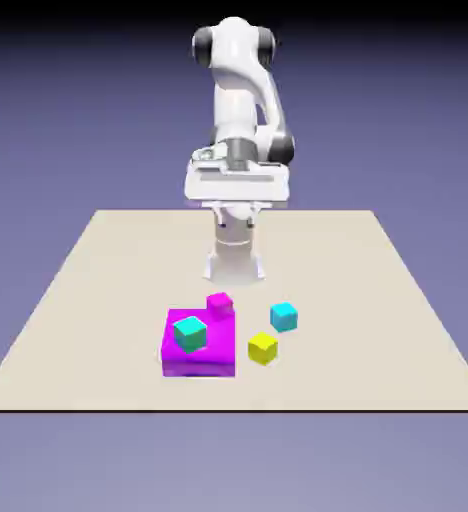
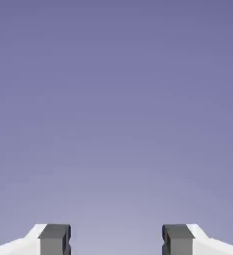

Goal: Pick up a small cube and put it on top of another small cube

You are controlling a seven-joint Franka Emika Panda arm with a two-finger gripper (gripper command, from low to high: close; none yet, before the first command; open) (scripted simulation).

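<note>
a simulated robot tabletop (image 1: 328, 260), plainly rendered

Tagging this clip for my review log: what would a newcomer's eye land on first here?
Probably the magenta slab toward the near edge, left of middle in the exterior view, with a green cube on top. Next, the white arm at top middle, its open tool framing only blue-violet backdrop in the hand view.

Plain magenta, green, cyan and yellow colour the cubes at twelve (image 1: 220, 305), nine (image 1: 190, 334), two (image 1: 284, 317) and five o'clock (image 1: 263, 349) in their group; the slab (image 1: 213, 350) is purple.
</note>
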